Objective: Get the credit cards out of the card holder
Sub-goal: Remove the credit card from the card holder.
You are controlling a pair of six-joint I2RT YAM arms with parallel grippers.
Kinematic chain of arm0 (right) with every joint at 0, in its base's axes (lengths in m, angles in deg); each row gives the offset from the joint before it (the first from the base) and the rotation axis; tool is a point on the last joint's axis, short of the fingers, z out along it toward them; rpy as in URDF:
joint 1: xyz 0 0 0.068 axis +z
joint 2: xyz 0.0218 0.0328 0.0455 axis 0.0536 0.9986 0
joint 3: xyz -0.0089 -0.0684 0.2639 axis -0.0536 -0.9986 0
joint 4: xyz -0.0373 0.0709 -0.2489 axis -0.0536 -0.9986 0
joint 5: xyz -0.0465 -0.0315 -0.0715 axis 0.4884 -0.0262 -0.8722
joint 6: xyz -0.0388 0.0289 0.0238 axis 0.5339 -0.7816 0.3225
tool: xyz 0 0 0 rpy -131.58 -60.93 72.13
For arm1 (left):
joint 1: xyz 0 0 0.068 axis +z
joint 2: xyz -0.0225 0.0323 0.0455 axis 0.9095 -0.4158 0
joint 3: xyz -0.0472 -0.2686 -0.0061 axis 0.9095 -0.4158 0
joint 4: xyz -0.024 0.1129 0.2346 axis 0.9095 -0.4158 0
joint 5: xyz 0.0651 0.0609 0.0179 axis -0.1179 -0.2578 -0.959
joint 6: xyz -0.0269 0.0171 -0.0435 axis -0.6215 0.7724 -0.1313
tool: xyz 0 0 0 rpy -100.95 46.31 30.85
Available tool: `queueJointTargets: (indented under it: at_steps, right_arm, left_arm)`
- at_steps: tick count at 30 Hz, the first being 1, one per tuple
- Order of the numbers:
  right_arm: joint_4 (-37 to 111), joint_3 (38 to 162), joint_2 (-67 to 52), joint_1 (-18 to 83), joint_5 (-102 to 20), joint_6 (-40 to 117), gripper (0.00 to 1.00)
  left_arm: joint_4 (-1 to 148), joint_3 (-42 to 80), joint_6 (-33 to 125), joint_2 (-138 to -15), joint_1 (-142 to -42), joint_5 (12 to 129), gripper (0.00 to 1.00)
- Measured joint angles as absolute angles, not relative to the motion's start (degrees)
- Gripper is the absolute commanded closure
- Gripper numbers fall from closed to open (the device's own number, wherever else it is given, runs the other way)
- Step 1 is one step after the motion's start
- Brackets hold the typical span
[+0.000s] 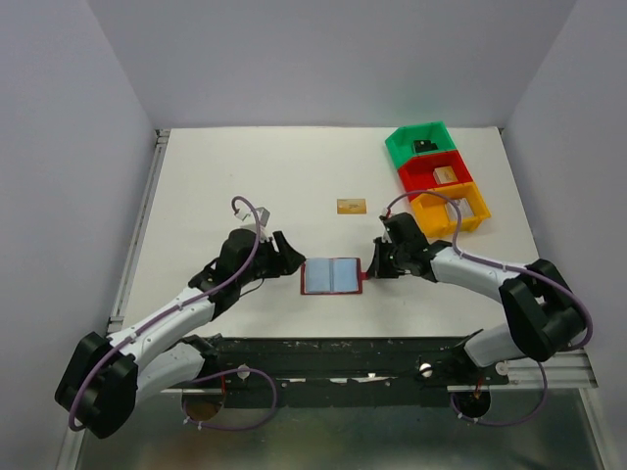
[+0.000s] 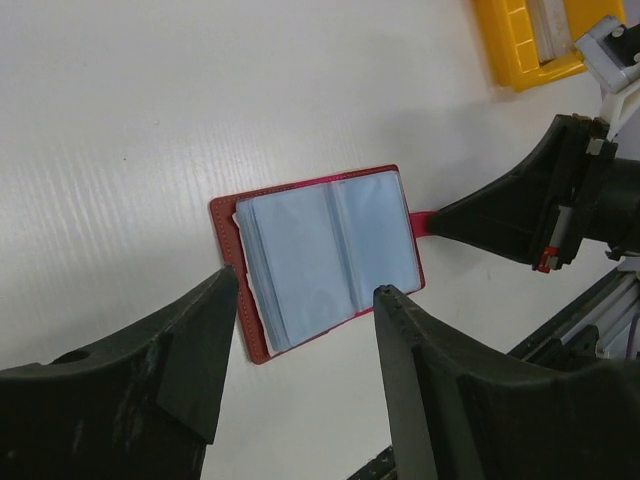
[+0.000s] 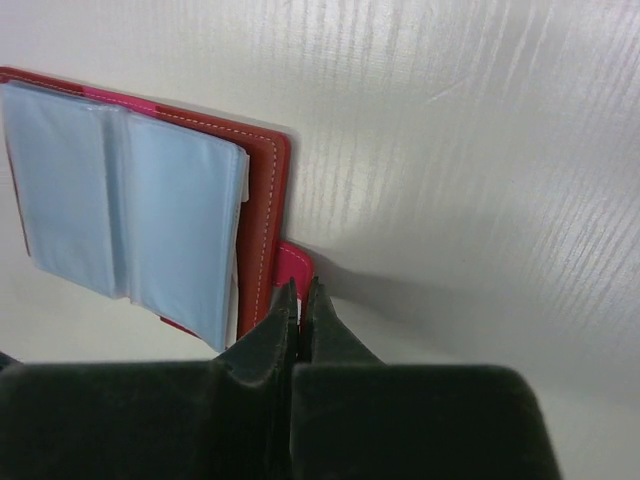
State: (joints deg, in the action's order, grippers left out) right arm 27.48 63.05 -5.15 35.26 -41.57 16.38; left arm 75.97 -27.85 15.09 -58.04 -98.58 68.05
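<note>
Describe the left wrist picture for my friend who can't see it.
A dark red card holder lies open on the white table, pale blue sleeves showing. The left hand hovers open by it; the right hand pinches its tab.

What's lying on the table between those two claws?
The open card holder, between the left gripper and right gripper; the top view shows it.

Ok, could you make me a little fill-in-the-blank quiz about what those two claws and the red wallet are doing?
The card holder lies spread ____, blue sleeves showing.
The right claw is shut on its red ____.
The left claw holds ____.
The bin farthest from the arms is coloured ____.
Missing words: open, tab, nothing, green.
</note>
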Motion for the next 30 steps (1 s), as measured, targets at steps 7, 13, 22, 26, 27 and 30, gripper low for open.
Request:
queueJointTargets:
  at_steps: [7,13,22,26,27,30]
  right_arm:
    - [28.42,62.98,-10.08,35.26,-38.69,17.63,1.00]
    - [30.21,62.46,-13.23,35.26,-35.26,18.53,1.00]
    - [32.33,60.43,-13.67,35.26,-31.59,18.42,1.00]
    - [33.18,60.16,-13.67,35.26,-31.26,18.20,1.00]
    - [33.34,60.08,-13.67,35.26,-31.26,18.07,1.00]
    - [33.69,59.75,-13.67,35.26,-31.28,18.02,1.00]
  left_arm:
    - [76.82,-25.95,17.51,-63.59,-98.60,72.79,0.24]
    - [77.46,-24.64,17.91,-66.48,-98.66,75.28,0.23]
    - [78.55,-22.82,17.93,-71.07,-98.66,77.21,0.23]
    - [78.27,-22.82,17.91,-72.51,-98.66,77.18,0.23]
    - [78.20,-22.78,17.91,-72.82,-98.66,77.18,0.23]
    - [77.41,-22.10,17.86,-73.98,-98.69,77.18,0.24]
